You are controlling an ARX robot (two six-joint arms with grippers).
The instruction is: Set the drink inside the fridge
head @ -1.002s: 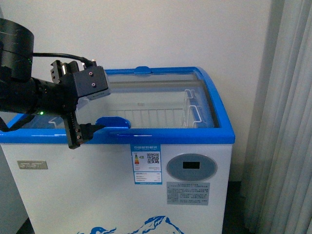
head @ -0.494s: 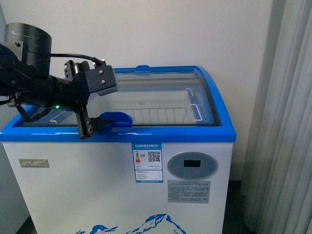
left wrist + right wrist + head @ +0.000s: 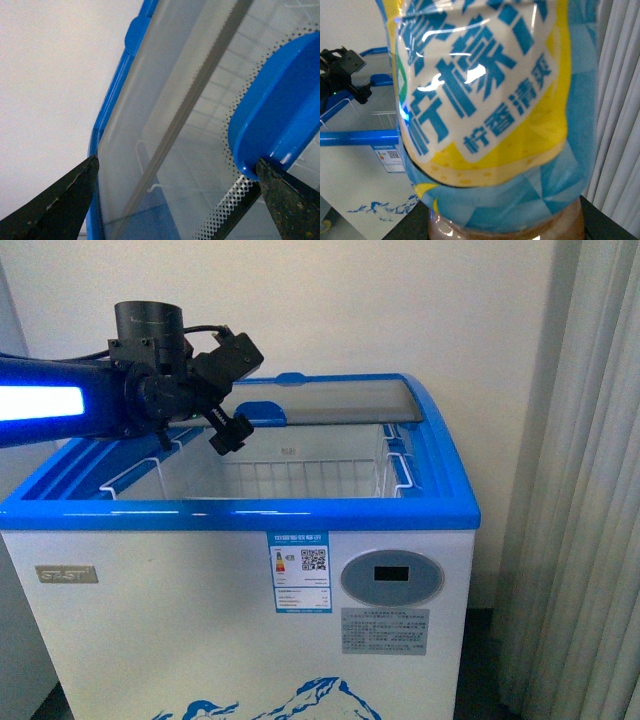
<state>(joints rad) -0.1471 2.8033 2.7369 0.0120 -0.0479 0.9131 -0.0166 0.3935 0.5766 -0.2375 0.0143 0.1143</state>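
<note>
**Stage of task, approx. half done.** The fridge (image 3: 150, 640) opening lies bare, with the glass lid (image 3: 340, 400) sitting beyond it toward the wall, beneath the L pincer. The L pincer gapes wide and holds nothing; the lid handle (image 3: 275, 110) is just beside one finger (image 3: 287, 200). Left to do: the drink bottle (image 3: 485, 115) is not yet inside. It fills the R wrist view, with the fridge well apart behind it. The R pincer's fingers are hidden, so its grip on the bottle is inferred. Count: 1 fridge, 1 lid, 1 bottle.

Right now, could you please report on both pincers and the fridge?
Left pincer open above the glass lid, beside its blue handle. Right pincer shut on the drink, short of the fridge. Lid pushed back; left arm hangs over the opening.
</note>
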